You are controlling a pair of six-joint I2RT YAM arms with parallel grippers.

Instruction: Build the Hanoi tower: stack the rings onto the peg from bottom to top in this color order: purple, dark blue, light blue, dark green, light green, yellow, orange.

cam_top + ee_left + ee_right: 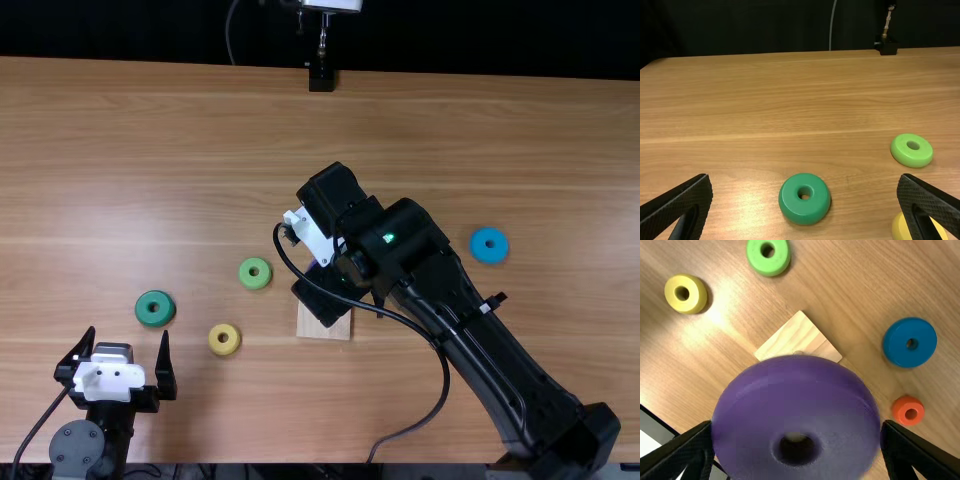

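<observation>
Purple ring (795, 390) sits clasped by the right gripper (796, 426) above the wooden base (799, 335), presumably because it goes on first. Near left, the left gripper (128, 333) is spread, empty.

Three rings (224, 349) lie on the table (200, 160), left of the block (325, 328); to its right, two more rings (910, 354). A sixth ring (796, 400) sits in the right gripper (325, 288).
</observation>
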